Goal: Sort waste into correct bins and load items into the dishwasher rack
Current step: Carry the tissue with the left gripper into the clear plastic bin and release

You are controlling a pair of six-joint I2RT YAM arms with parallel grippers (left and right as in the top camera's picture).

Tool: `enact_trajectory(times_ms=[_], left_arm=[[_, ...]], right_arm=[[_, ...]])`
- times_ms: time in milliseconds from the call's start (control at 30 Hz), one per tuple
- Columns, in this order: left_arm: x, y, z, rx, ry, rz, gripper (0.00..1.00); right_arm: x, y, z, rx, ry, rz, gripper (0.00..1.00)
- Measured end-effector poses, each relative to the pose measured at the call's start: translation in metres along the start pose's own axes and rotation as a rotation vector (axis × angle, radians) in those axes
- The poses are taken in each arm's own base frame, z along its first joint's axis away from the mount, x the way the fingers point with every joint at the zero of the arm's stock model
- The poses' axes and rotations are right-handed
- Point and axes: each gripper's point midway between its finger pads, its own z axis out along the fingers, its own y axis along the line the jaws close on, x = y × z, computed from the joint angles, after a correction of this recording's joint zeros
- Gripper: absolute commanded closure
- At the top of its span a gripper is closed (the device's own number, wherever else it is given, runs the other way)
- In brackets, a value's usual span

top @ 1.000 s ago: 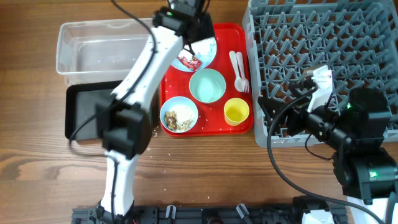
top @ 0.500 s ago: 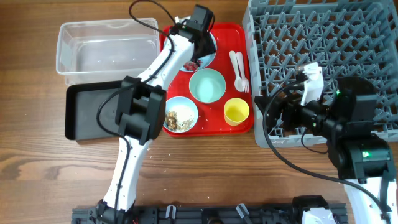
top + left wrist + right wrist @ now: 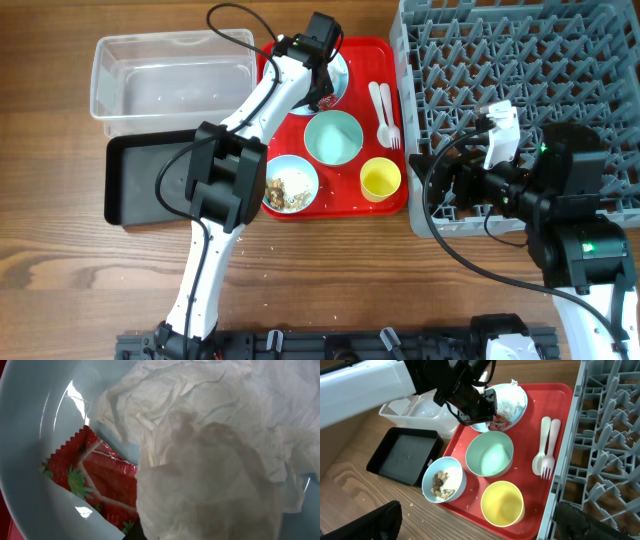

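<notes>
My left gripper (image 3: 318, 95) is down on the light blue plate (image 3: 35, 420) at the back of the red tray and is shut on the crumpled white napkin (image 3: 215, 450), which bunches up over its fingers. The red snack wrapper (image 3: 105, 485) lies flat on the plate beside the napkin. An empty blue bowl (image 3: 332, 137), a bowl of food scraps (image 3: 289, 185), the yellow cup (image 3: 380, 179), the spoon (image 3: 376, 100) and the fork (image 3: 388, 120) all sit on the tray. My right gripper (image 3: 480, 525) hangs open over the rack's left edge, holding nothing.
The grey dishwasher rack (image 3: 520, 60) fills the right side. The clear tub (image 3: 170, 75) stands at the back left, with the black tray (image 3: 150, 175) in front of it. The red tray (image 3: 385, 60) lies between the bins and the rack. Crumbs dot the wooden table near the tray.
The left arm lowered onto the plate, and its jaws have closed on the napkin in the last half second. The right arm shifted slightly, then held still.
</notes>
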Motion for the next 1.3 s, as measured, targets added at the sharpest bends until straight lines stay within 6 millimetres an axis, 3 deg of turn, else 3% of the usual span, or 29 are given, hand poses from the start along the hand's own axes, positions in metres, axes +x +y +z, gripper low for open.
enact_trajectory(times_ms=[133,200,267,333,433,533,567,633,667,733,800,900,1033,1167,1300], left_arm=[[0.005,0.002,-0.009,0.001,0.028,0.065,0.96],[0.001,0.002,-0.026,0.014,0.02,0.081,0.96],[-0.01,0.001,-0.059,0.047,-0.012,0.085,0.96],[-0.028,0.007,-0.113,0.092,-0.071,0.072,0.96],[-0.054,0.035,-0.189,0.14,-0.167,0.024,0.96],[-0.067,0.076,-0.219,0.115,-0.185,-0.034,0.96],[-0.071,0.092,-0.217,0.093,-0.175,-0.06,0.9],[-0.08,0.119,-0.204,0.051,-0.156,-0.102,0.68],[-0.084,0.133,-0.192,0.027,-0.141,-0.128,0.5],[-0.09,0.159,-0.161,-0.019,-0.104,-0.173,0.0],[-0.09,0.174,-0.128,-0.056,-0.06,-0.196,0.0],[-0.079,0.182,-0.088,-0.095,0.008,-0.2,0.0],[-0.078,0.167,-0.085,-0.072,0.005,-0.153,0.0],[-0.083,0.108,-0.104,0.053,-0.056,-0.022,0.01],[-0.059,0.031,-0.125,0.165,-0.097,0.145,0.01]], right_arm=[[0.0,0.0,0.0,0.0,0.0,0.0,0.0],[0.0,0.0,0.0,0.0,0.0,0.0,0.0],[0.0,0.0,0.0,0.0,0.0,0.0,0.0],[0.0,0.0,0.0,0.0,0.0,0.0,0.0],[0.0,0.0,0.0,0.0,0.0,0.0,0.0],[0.0,0.0,0.0,0.0,0.0,0.0,0.0],[0.0,0.0,0.0,0.0,0.0,0.0,0.0],[0.0,0.0,0.0,0.0,0.001,0.001,0.0],[0.0,0.0,0.0,0.0,0.002,0.001,0.0],[0.0,0.0,0.0,0.0,0.002,0.001,0.0],[0.0,0.0,0.0,0.0,0.002,0.001,0.0],[0.0,0.0,0.0,0.0,0.002,0.001,0.0],[0.0,0.0,0.0,0.0,0.002,0.001,0.0],[0.0,0.0,0.0,0.0,0.002,0.001,0.0],[0.001,0.0,0.0,0.0,0.005,0.003,0.0]])
